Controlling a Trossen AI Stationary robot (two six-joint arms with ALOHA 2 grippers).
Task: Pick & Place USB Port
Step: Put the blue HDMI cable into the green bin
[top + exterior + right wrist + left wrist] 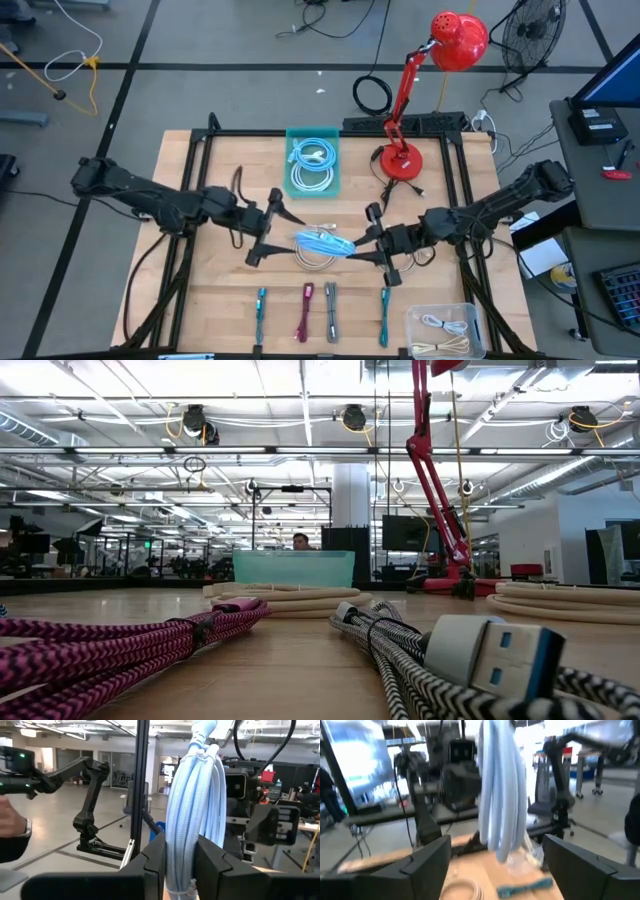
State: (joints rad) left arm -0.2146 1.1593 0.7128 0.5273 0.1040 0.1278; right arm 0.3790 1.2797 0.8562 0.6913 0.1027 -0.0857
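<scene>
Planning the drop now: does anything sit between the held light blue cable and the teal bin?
Nothing visible does. The right gripper holds the light blue cable mid-table; bare wood separates it from the teal bin. The left gripper is open alongside.

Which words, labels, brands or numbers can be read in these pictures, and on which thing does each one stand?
None can be read.
The silver USB plug on the black-and-white braided cable bears no visible mark.
The dark screens far behind are too small to read.
</scene>
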